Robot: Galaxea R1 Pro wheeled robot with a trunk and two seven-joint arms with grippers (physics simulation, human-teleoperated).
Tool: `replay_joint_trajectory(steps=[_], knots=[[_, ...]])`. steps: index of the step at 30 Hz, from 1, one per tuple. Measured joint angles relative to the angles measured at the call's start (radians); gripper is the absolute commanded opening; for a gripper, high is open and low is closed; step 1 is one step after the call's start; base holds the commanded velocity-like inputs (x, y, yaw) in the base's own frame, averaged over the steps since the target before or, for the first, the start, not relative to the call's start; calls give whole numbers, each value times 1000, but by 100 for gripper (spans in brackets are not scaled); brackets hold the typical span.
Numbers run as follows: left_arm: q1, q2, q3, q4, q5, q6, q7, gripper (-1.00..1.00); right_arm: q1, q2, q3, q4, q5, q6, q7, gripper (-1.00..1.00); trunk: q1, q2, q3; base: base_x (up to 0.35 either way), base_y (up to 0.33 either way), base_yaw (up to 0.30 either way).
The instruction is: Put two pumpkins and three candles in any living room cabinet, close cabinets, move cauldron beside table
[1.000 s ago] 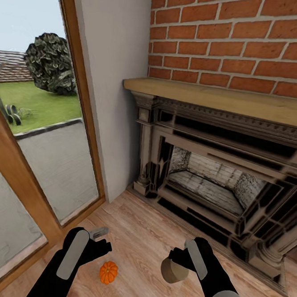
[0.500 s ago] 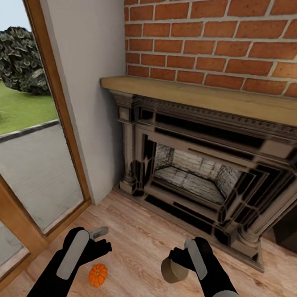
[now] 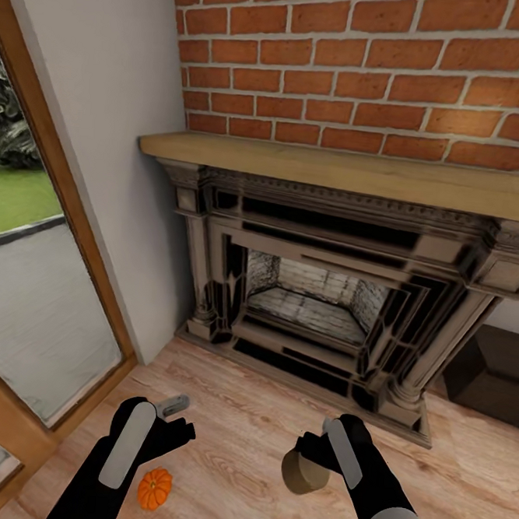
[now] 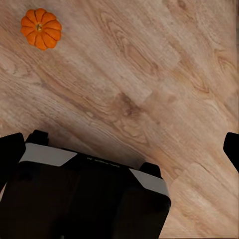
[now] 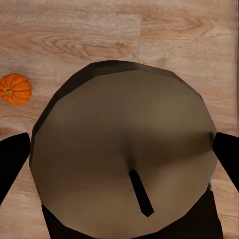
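Observation:
One small orange pumpkin (image 3: 154, 488) lies on the wood floor just below my left gripper (image 3: 177, 419), which is open with nothing in it. In the left wrist view the pumpkin (image 4: 41, 28) sits far off to one side of the open left gripper (image 4: 119, 149). My right gripper (image 3: 307, 455) is shut on a stubby grey-beige candle (image 3: 303, 473), held above the floor. The right wrist view has the candle's flat end (image 5: 124, 124) with its dark wick between the black fingers (image 5: 12, 162), and the pumpkin (image 5: 15, 88) on the floor beyond.
A stone fireplace (image 3: 327, 296) with a wooden mantel (image 3: 337, 168) stands ahead under a red brick wall. A glass door with a wooden frame (image 3: 13, 420) is on the left. A low dark-brown unit (image 3: 494, 373) shows right of the fireplace.
The whole view has swung to the right: window and fireplace slid left in the picture, as did the pumpkin. Both arms hold the same pose, the candle still in the right gripper.

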Motion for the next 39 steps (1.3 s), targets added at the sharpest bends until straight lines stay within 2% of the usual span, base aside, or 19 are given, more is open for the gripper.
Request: replay_joint_trajectory(steps=[5,12,39], knots=[[0,0,0,1,0,0,0,100,0,0,-2,-5,2,-8,-3,-100,-8,14,4,0,0,-126],[0,0,0,0,-1,0,0,100,0,0,-45,-5,0,-2,-3,-100,-8,14,3,0,0,-98],[0,-1,-1,0,0,0,0,100,0,-6,-49,-1,0,2,1,-100,-8,14,8,0,0,-265]])
